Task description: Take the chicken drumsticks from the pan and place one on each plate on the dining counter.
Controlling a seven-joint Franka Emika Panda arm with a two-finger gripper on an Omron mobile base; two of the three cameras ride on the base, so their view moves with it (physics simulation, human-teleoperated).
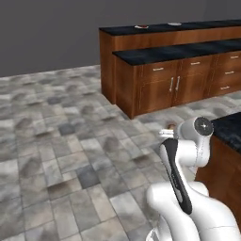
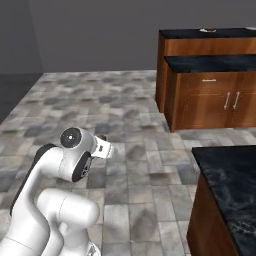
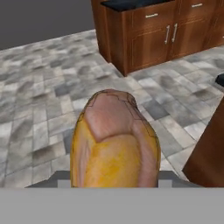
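Note:
A golden-orange chicken drumstick [image 3: 114, 148] sits close before the hand camera, carried above the tiled floor. My gripper [image 1: 167, 131] is shut on it, and the meat hides most of the fingers. In the right base view the gripper [image 2: 105, 146] hangs by the arm's elbow. Far ahead stands the dining counter [image 1: 188, 36] with its black stone top. Two plates rest on it, the left plate [image 1: 141, 27] with a dark speck too small to make out and the right plate [image 1: 174, 23] pale. Two plates show on the dining counter [image 2: 200, 46] in the right base view. The pan is out of view.
Lower black-topped cabinets [image 1: 188, 77] with drawer handles stand in front of the dining counter. A nearer black-topped counter corner [image 2: 227, 175] juts in on the right, close to the arm. Open tiled floor [image 1: 61, 122] stretches ahead and to the left.

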